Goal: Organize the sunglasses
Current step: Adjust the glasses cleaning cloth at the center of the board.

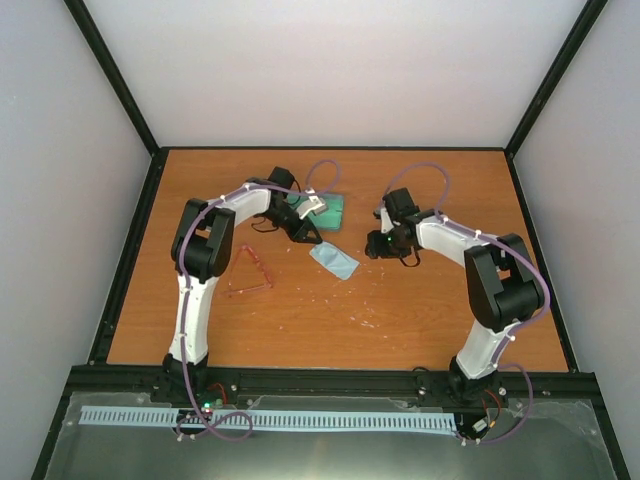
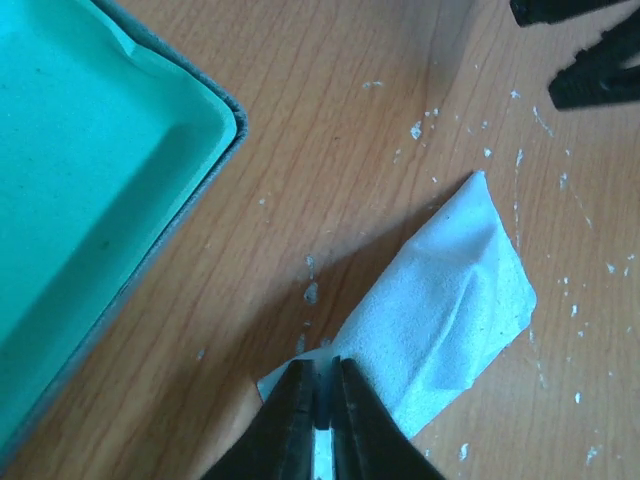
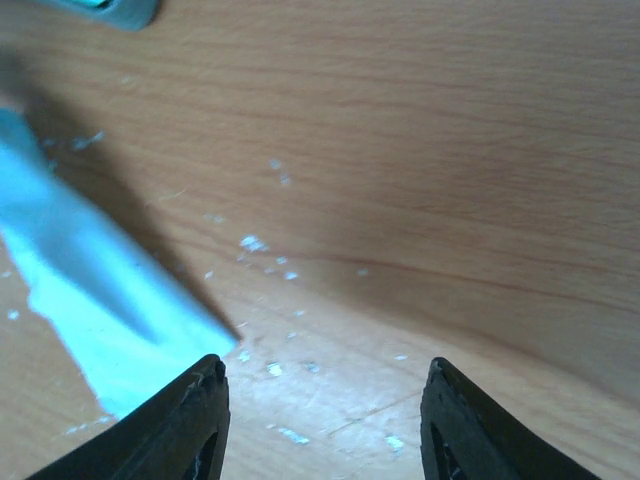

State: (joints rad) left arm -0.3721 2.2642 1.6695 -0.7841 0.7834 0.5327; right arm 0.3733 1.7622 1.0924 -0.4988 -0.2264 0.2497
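The sunglasses [image 1: 250,270], a thin red-pink wire frame, lie on the table left of centre, beside the left arm's forearm. They show in neither wrist view. My left gripper [image 1: 307,236] [image 2: 320,378] is shut on the far left end of the light-blue cloth [image 1: 334,261] [image 2: 455,300]; the cloth's pinched end is raised and casts a shadow. The open grey-blue case [image 1: 328,209] [image 2: 90,180] with green lining lies just behind that gripper. My right gripper [image 1: 376,246] [image 3: 325,375] is open and empty, low over bare wood right of the cloth [image 3: 90,300].
The wooden table [image 1: 430,320] is flecked with small white specks. Black frame rails run along its edges, with white walls behind. The right gripper's fingertips [image 2: 590,60] show in the left wrist view's top right corner. A corner of the case [image 3: 115,10] shows in the right wrist view.
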